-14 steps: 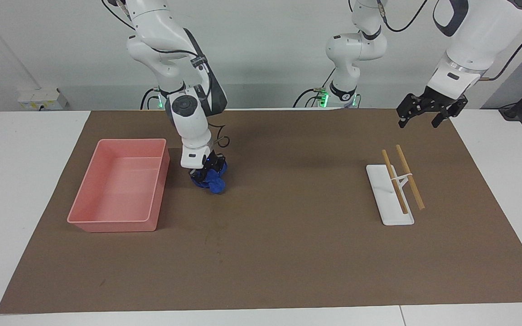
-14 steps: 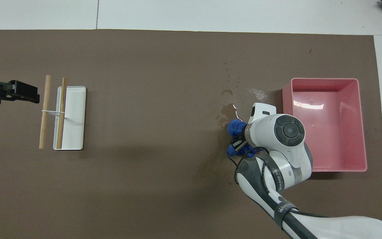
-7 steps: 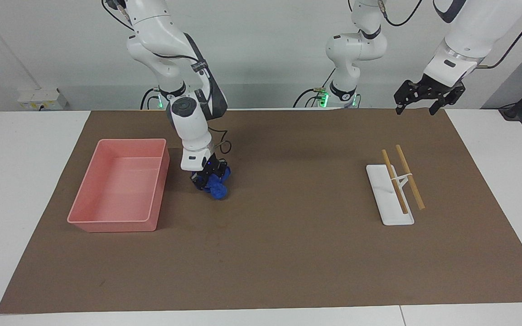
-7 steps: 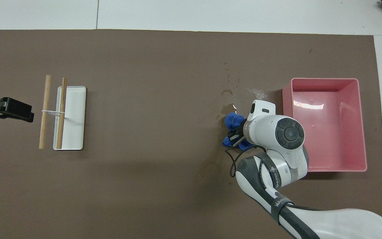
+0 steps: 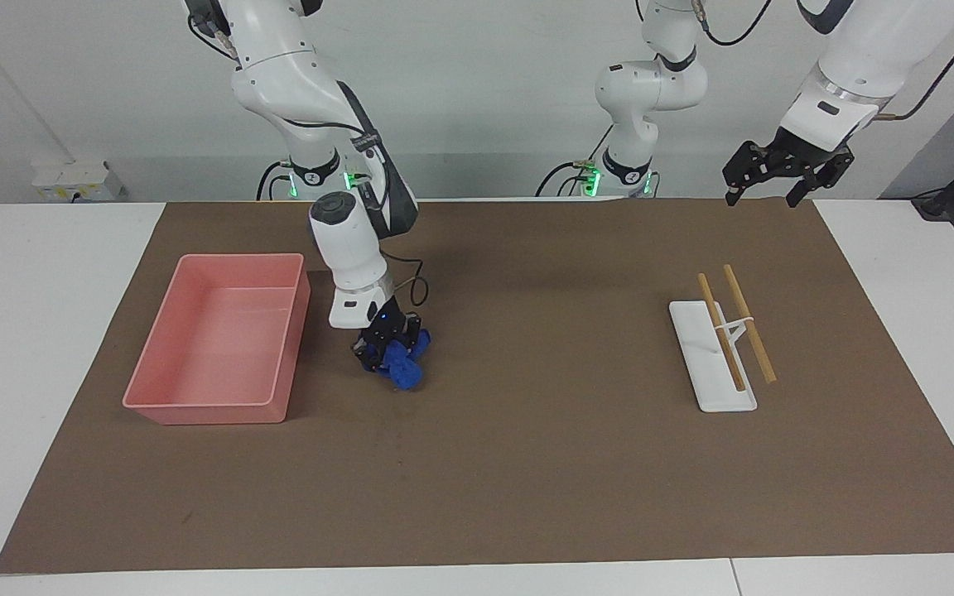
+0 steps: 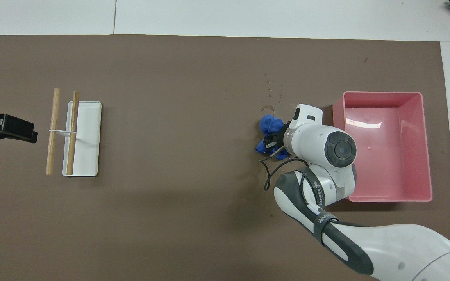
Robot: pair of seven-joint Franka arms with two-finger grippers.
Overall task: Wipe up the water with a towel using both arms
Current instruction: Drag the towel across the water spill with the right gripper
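Observation:
The deep-blue towel (image 5: 405, 370) lies bunched on the brown mat beside the pink tray. My right gripper (image 5: 383, 354) is shut on the towel and presses it onto the mat. In the overhead view the towel (image 6: 267, 125) covers the wet patch, under the right gripper (image 6: 275, 141). A few water drops (image 6: 274, 95) show on the mat just farther from the robots than the towel. My left gripper (image 5: 765, 192) is open and empty, raised over the mat's edge at the left arm's end. It shows at the overhead view's edge (image 6: 29, 136).
A pink tray (image 5: 204, 404) stands toward the right arm's end, close to the right gripper; it also shows in the overhead view (image 6: 381, 94). A white stand with two wooden sticks (image 5: 713, 377) sits toward the left arm's end, and shows in the overhead view (image 6: 88, 136).
My right gripper has dragged the towel away from the robots, over the wet patch. My left gripper has risen and drawn back toward the robots.

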